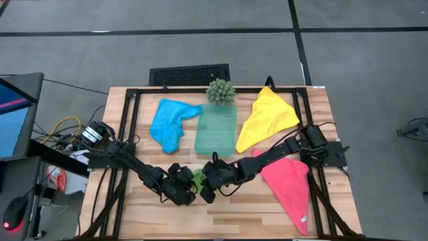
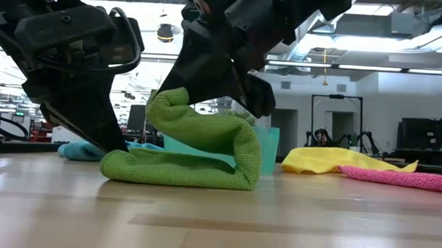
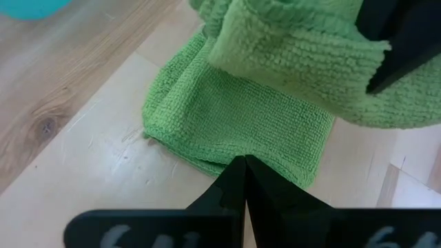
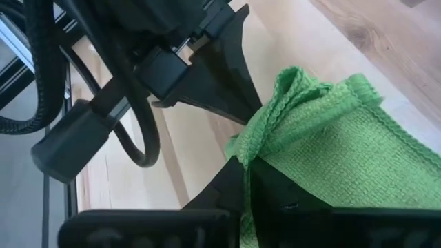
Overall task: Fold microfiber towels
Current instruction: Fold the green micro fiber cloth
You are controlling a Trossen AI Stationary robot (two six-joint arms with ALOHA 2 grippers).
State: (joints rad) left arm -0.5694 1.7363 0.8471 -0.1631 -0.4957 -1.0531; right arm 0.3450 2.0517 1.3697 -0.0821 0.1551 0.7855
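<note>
Left fingers: the left gripper (image 1: 189, 192) sits low at the near middle of the counter (image 1: 241, 217); its two dark fingers (image 3: 234, 180) are pressed together, tips just beside the green towel's near edge, with no cloth seen between them.
Right fingers: the right gripper (image 1: 208, 189) faces the left one across the towel; its fingers (image 4: 249, 180) are clamped on a bunched fold of the green towel.
Green towel: the lime green towel (image 2: 194, 152) lies on the counter between the two grippers, nubby in texture, its lower layer flat and its upper layer lifted into a hump and curled over.
Green towel axis: in the low view its long side runs across the picture, the rolled end toward the yellow and pink cloths.
Tray: a translucent teal tray (image 1: 216, 130) lies just behind the grippers.
Pink towel: the pink towel (image 1: 289, 184) lies spread flat under the right arm, tapering toward the near edge.
Blue towel: the blue towel (image 1: 170, 122) is crumpled, left of the tray.
Yellow towel: the yellow towel (image 1: 265, 117) lies right of the tray, long axis slanting.
Plant: a small spiky plant (image 1: 220, 91) stands at the tray's far end.
</note>
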